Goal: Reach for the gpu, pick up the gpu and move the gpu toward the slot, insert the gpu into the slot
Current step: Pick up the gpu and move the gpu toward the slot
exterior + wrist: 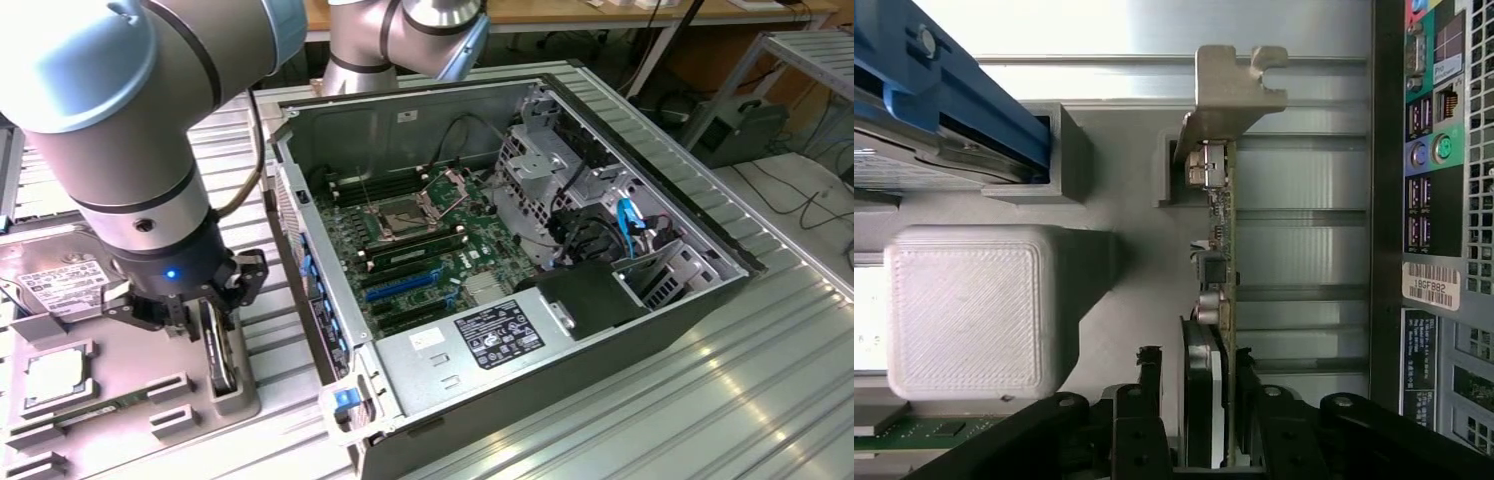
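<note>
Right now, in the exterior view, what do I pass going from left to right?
First the hard drive → gpu → slot → blue cable.

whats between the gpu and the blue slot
The case wall stands between the gpu, outside the case, and the slot, inside it. The exterior view shows this.
</note>
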Controlling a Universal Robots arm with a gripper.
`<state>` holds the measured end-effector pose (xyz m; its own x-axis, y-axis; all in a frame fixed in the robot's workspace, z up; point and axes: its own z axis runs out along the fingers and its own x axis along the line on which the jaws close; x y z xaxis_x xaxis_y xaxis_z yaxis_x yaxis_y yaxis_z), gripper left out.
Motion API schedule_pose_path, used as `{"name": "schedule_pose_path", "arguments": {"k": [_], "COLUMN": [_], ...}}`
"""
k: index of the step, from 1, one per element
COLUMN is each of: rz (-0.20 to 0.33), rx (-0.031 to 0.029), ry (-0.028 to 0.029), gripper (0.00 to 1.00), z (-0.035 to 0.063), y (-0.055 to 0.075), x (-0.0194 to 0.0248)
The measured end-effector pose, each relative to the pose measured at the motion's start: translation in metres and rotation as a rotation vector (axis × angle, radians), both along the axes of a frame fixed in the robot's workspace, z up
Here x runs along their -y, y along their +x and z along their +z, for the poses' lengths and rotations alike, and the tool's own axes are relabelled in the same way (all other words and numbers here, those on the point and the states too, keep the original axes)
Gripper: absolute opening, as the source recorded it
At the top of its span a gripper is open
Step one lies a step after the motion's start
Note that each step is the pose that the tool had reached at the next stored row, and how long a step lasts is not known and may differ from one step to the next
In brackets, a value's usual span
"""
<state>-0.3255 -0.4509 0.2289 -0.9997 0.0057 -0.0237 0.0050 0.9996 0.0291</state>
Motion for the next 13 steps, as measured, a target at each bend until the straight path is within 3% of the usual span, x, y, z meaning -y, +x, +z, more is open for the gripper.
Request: {"name": "schedule_pose_path", "arguments": {"k": [7,9,13], "rz": [0.0,0.0,0.0], "rx": [-0.0002,-0.0002,-0.0002], "ry": [-0.0012,-0.0013,-0.0013], "gripper": [0.39,0.31,0.28], "z": [-0.0001,0.0,0.0], "y": [0.0003,0.0003,0.0003], "x": [0.0001,0.0001,0.0001]}}
